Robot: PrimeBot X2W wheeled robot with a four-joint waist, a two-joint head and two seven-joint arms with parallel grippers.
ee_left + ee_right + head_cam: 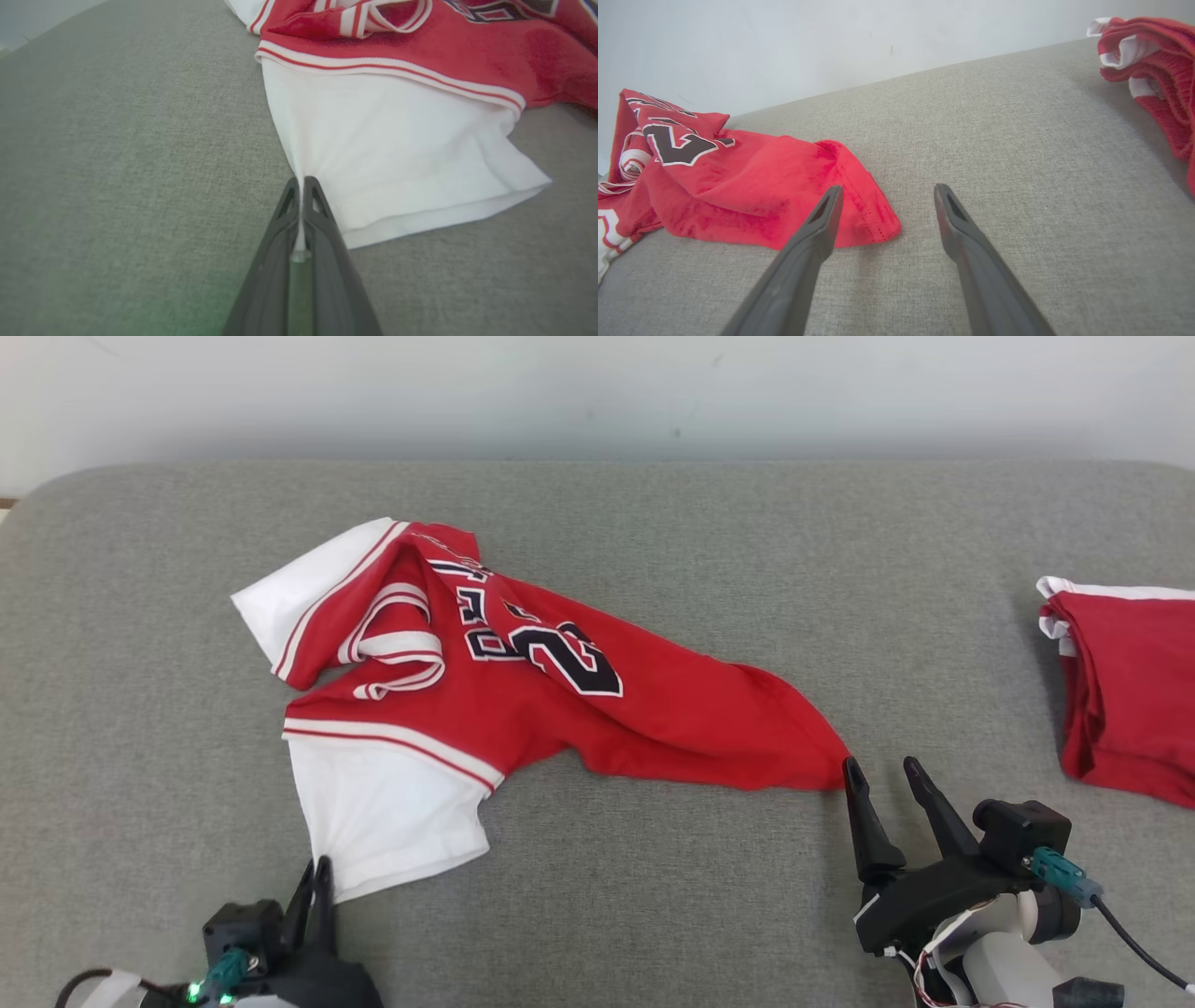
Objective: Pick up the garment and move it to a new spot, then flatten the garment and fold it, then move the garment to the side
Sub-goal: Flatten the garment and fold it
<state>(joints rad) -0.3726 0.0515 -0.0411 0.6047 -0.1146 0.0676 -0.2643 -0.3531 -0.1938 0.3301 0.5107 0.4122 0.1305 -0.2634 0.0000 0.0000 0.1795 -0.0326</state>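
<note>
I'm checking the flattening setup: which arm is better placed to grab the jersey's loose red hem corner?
Right. The right gripper stands open just beside the red hem corner, while the left gripper is shut on the white sleeve at the jersey's other end.

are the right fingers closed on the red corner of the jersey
No, the right gripper has its fingers wide apart, and the red corner of the jersey lies loose by one fingertip.

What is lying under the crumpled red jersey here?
The jersey lies on the grey cushion, which shows all round it. Its folds cover whatever is directly beneath, so nothing else can be confirmed there.
</note>
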